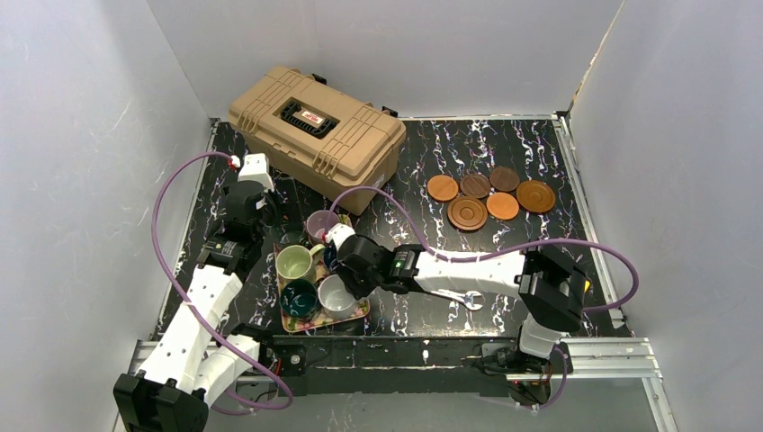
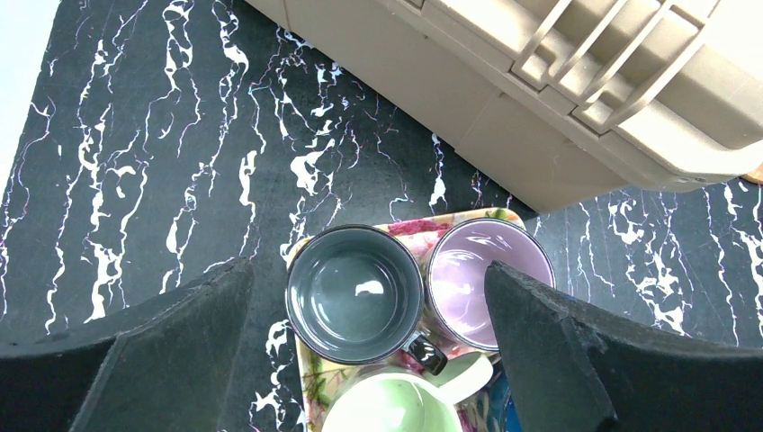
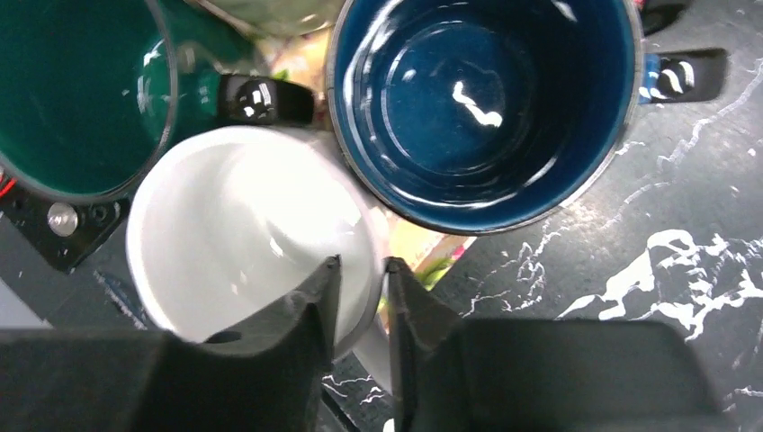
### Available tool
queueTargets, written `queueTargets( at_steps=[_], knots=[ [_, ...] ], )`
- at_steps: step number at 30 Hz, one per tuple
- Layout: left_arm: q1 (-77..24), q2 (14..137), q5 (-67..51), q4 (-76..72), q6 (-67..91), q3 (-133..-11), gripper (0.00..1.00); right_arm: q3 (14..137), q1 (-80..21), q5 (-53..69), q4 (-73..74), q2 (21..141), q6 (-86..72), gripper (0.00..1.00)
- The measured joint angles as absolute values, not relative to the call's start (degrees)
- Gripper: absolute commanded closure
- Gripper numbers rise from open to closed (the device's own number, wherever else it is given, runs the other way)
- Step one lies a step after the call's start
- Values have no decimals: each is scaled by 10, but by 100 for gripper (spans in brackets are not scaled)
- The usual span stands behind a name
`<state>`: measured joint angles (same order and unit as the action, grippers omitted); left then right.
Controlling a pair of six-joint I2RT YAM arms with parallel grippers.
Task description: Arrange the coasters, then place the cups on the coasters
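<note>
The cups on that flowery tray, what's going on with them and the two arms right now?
The right gripper pinches the wall of the white cup, one finger inside and one outside; the cup sits on the tray. The left gripper hangs open above the dark cup and the mauve cup. The six coasters lie grouped at the far right of the table, with no cup on them.

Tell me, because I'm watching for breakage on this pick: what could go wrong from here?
The right pincer nips only the thin rim wall of the white cup; so narrow a hold might let it tilt or slip when lifted.
The navy cup and teal cup crowd it on the tray, so a lift could knock them.
The left pincer hangs over the same tray; the arms might collide.
</note>
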<state>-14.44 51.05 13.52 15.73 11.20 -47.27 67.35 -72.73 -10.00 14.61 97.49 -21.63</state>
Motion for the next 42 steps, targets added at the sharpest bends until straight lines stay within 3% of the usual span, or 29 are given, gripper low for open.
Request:
queueTargets(
  at_steps=[4, 22, 26, 33, 42],
  knots=[
    [-144, 509, 135, 158, 112, -473, 2, 681, -727, -112, 167, 974, -207, 99],
    [-144, 496, 135, 159, 116, -473, 2, 781, -716, -198, 429, 881, -196, 99],
    [-144, 492, 135, 159, 116, -473, 2, 783, -657, -202, 476, 841, -192, 99],
    [-144, 489, 135, 159, 116, -473, 2, 783, -435, -164, 474, 828, -133, 99],
    [-144, 489, 128, 159, 123, -473, 2, 887, -298, -48, 451, 957, 70, 99]
  ],
)
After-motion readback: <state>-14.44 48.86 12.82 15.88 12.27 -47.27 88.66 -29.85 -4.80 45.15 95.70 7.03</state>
